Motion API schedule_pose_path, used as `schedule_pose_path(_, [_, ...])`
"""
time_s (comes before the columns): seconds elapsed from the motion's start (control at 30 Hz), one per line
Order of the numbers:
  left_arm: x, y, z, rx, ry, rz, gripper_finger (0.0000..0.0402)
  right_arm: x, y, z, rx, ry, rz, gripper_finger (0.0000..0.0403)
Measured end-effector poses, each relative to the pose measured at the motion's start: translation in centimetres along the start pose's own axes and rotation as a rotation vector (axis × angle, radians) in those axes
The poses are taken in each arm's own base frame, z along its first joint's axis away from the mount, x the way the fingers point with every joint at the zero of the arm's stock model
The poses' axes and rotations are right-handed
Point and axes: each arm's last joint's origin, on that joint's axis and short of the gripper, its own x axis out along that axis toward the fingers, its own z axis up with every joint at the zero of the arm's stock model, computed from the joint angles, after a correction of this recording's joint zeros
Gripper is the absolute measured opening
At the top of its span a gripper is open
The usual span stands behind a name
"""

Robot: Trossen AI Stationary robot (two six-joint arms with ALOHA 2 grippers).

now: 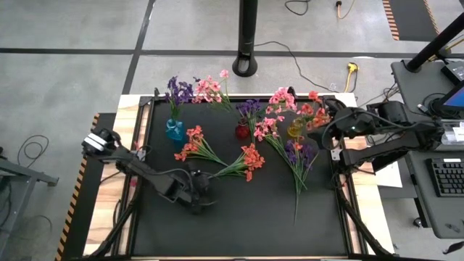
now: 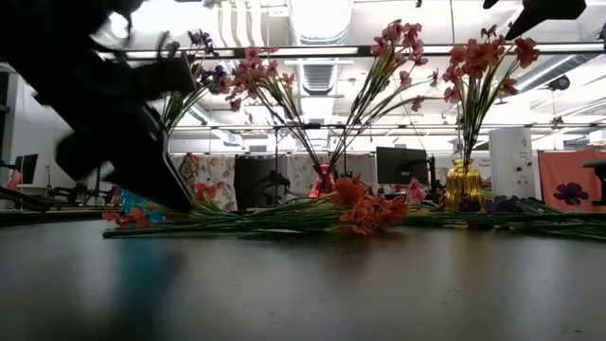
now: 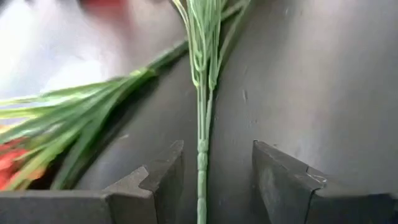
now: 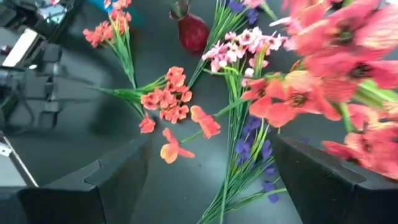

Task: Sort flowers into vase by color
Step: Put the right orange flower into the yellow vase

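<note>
Fingers first: your left gripper (image 3: 208,186) is spread open low over the black mat (image 1: 246,217), and one thin green stem (image 3: 203,137) runs straight up the gap between the two fingers (image 3: 158,180), touching neither. No brand, label or writing can be read anywhere.

Left to right on the table, from above:
- your left gripper (image 1: 199,194) sits at the stem ends of two orange-red sprays (image 1: 250,161) lying flat on the mat, their blossoms pointing away from it.
- blue vase (image 1: 174,130) near the far left, purple flowers (image 1: 177,90) standing in it; pink flowers (image 1: 210,88) just beside them.
- red vase (image 1: 242,130) at centre, more purple blossoms above it.
- loose bunch of pink and purple sprays (image 1: 293,152) lying on the mat to the right, stems trailing toward the near edge.
- yellow vase (image 1: 296,128) on the right, with pink and orange-red blossoms at it.

Your right gripper (image 4: 211,180) hangs above the yellow vase, fingers apart; orange-red blossoms (image 4: 336,68) crowd close in front of its camera, but it grips nothing.
</note>
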Motion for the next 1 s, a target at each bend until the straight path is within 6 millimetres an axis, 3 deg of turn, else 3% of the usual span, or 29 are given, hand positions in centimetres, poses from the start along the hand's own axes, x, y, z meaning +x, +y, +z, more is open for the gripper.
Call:
schedule_pose_path(0.23, [3.2, 0.5, 0.5, 0.036, 0.063, -0.04, 0.017, 0.6, 0.5, 0.1, -0.025, 0.035, -0.005, 0.0325])
schedule_pose_path(0.43, [3.6, 0.7, 0.8, 0.048, 0.066, -0.046, 0.0153, 0.1, 0.7, 0.4, -0.025, 0.015, 0.02, 0.0325])
schedule_pose_path(0.57, [3.6, 0.8, 0.8, 0.047, 0.069, -0.053, 0.0115, -0.7, 0.8, 0.8, -0.039, -0.03, 0.03, 0.0325])
schedule_pose_path(0.8, [3.7, 0.9, 0.8, 0.049, 0.075, -0.046, 0.0013, -1.9, 1.3, 1.6, -0.076, -0.112, 0.083, 0.0325])
schedule_pose_path(1.0, [3.0, 0.8, 0.8, 0.059, 0.068, -0.053, 0.0006, -2.0, 2.0, 2.2, -0.115, -0.172, 0.147, 0.0325])
